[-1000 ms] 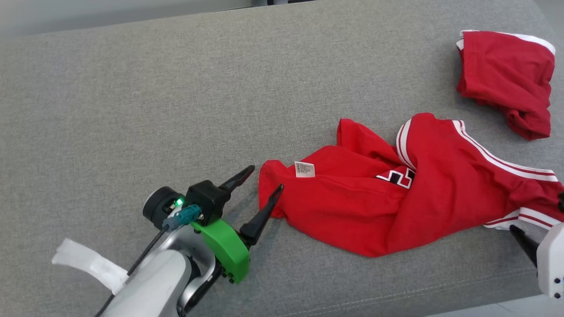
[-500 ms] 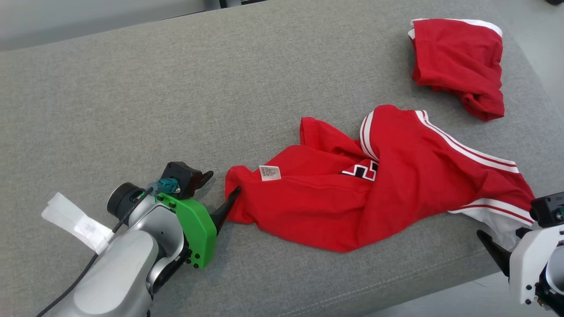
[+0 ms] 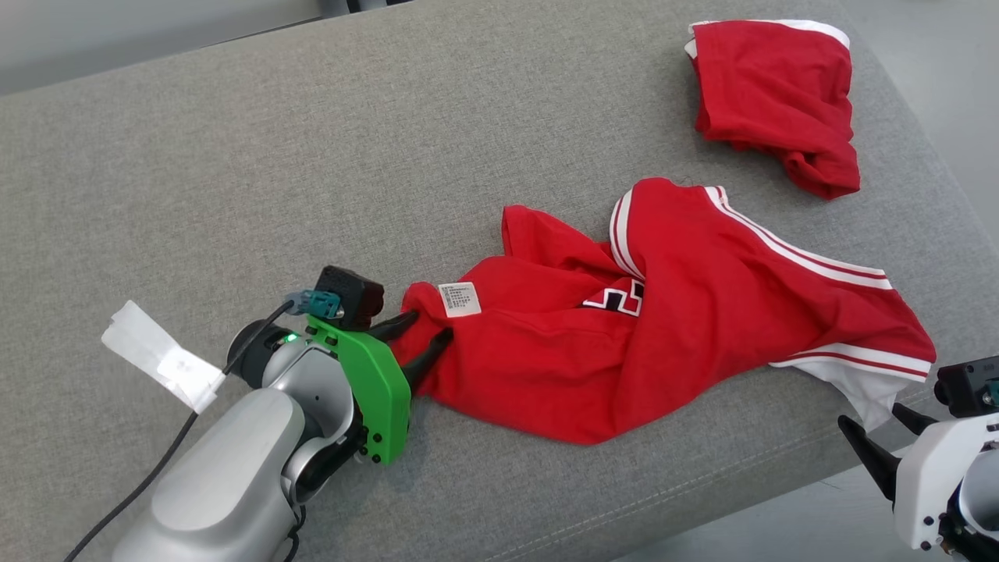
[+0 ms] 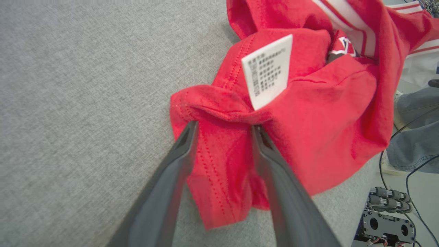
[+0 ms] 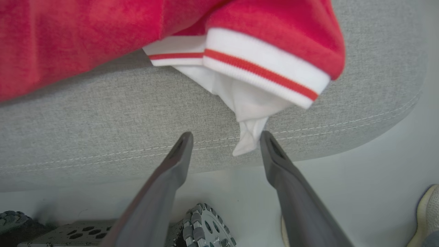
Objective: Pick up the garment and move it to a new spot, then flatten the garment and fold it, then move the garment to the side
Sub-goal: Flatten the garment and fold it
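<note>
Left end effector has pushed in from just beside the red shirt & now straddles its hem corner, right by the white label. Its wrist cam shows a fold of cloth betw. the two fingers, jaws still apart and only starting to come together, so no real pinch yet. Right end effector has let go and backed off past the front edge of the grey cushion; it's spread wide, empty, w/ the shirt's white flap dangling just ahead of its tips. Head cam has swung too, so the shirt's shift in the picture isn't a real move: it lies crumpled on the cushion's near right part, a second red garment well apart behind it. Looks to me like the pick-up starts from that left corner; flattening & folding all still ahead.
</note>
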Robot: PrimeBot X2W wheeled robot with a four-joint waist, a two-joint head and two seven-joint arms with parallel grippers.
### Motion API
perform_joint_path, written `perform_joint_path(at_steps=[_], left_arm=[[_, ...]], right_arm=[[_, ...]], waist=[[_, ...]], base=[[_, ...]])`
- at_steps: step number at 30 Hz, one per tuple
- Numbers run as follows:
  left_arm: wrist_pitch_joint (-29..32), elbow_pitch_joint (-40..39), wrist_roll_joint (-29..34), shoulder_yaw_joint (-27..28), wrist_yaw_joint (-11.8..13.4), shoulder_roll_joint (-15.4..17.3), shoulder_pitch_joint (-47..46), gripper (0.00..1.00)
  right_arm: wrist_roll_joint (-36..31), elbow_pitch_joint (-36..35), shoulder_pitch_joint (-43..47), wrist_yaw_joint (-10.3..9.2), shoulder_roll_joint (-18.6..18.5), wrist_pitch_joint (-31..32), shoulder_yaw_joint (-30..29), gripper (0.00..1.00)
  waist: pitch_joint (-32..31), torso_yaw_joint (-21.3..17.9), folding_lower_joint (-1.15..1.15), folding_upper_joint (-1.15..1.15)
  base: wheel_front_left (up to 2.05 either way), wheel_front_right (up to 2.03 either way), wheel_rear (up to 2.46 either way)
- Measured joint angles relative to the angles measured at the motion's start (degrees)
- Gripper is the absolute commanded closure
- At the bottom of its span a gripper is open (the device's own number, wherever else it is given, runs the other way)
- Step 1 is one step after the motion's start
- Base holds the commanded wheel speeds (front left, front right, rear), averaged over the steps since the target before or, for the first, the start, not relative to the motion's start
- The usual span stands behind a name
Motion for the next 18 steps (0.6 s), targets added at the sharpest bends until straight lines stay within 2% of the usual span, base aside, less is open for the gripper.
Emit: perform_joint_path(at_steps=[2,3,4,14,16,18], left_arm=[[0.02,-0.02,-0.31,-0.56,0.00,0.18,-0.62,0.68],[0.02,-0.01,-0.52,-0.87,0.00,0.30,-0.87,0.87],[0.02,0.02,-0.52,-1.14,0.00,0.35,-1.18,1.00],[-1.79,-0.16,-0.78,-2.96,0.00,2.14,-3.38,1.00],[-2.19,-1.11,-0.22,-3.36,0.00,2.81,-5.26,0.65],[-2.64,-2.36,-0.35,-3.65,0.00,3.01,-6.62,0.44]], right_arm=[[0.00,0.10,0.00,0.00,0.20,-0.32,0.08,0.00],[0.00,0.11,0.01,0.00,0.27,-0.45,0.11,0.00],[0.00,0.15,0.01,0.00,0.32,-0.55,0.11,0.00],[-0.11,-0.02,-0.05,-0.43,0.08,-2.02,-0.98,0.00],[-0.11,-0.08,-0.04,-0.44,0.00,-2.03,-1.13,0.00],[-0.11,-0.04,-0.03,-0.44,-0.21,-2.20,-1.21,0.00]], waist=[[0.04,0.04,0.00,0.00],[0.06,0.08,0.00,0.00],[0.08,0.14,0.00,0.00],[-0.02,0.66,0.00,0.00],[-0.12,0.76,0.00,0.00],[-0.23,0.89,0.00,0.00]], base=[[0.00,0.00,0.00],[0.00,0.00,0.00],[0.00,0.00,0.00],[0.00,0.00,0.00],[0.00,0.00,0.00],[0.00,0.00,0.00]])
